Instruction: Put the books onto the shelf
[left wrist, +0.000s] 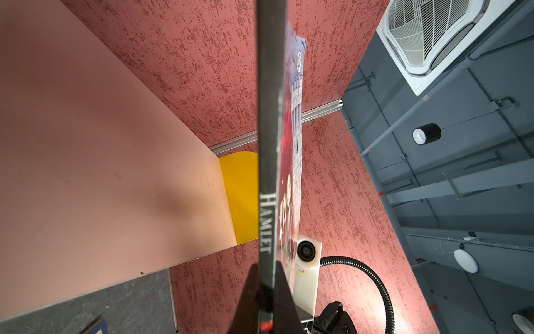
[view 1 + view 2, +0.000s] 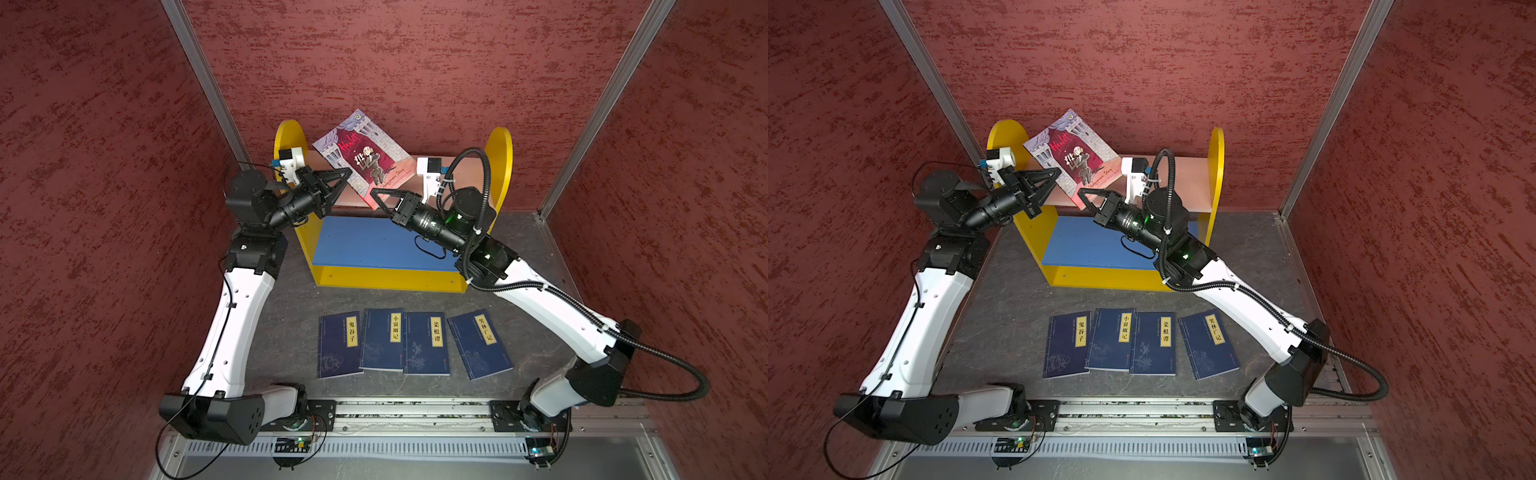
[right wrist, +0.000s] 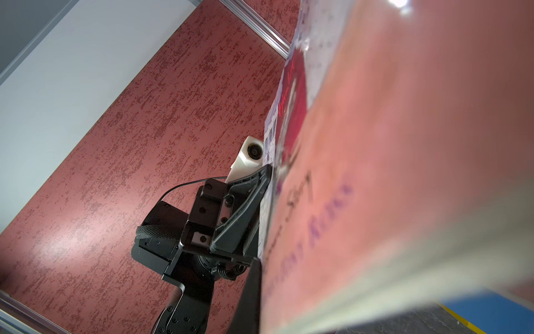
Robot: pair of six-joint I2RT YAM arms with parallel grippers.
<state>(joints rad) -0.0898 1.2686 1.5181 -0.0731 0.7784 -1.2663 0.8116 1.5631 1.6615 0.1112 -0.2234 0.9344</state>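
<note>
Left arm [image 2: 232,328] and right arm [image 2: 552,311] both reach forward over the yellow-sided two-tier wooden shelf [image 2: 390,279] at the table's [image 2: 282,332] back edge. The red-and-grey illustrated paperback [image 2: 361,153] hangs tilted above its pink upper board [image 2: 1194,178]. The left jaws are clamped on its spine and the right jaws on its lower corner. Four navy paperbacks [image 2: 338,345] lie in a row near the front edge.

"HAMLET" on spine of the illustrated book [image 1: 267,173]

This is a robot laboratory cell: red textured panels [image 2: 415,62] in aluminium profiles [image 2: 200,70] enclose a grey tabletop [image 2: 291,307] with robot arms [image 2: 232,328] bolted on a rail [image 2: 415,409], under a ceiling with bare pipes [image 1: 387,133] and an air-conditioning unit [image 1: 427,34].
</note>
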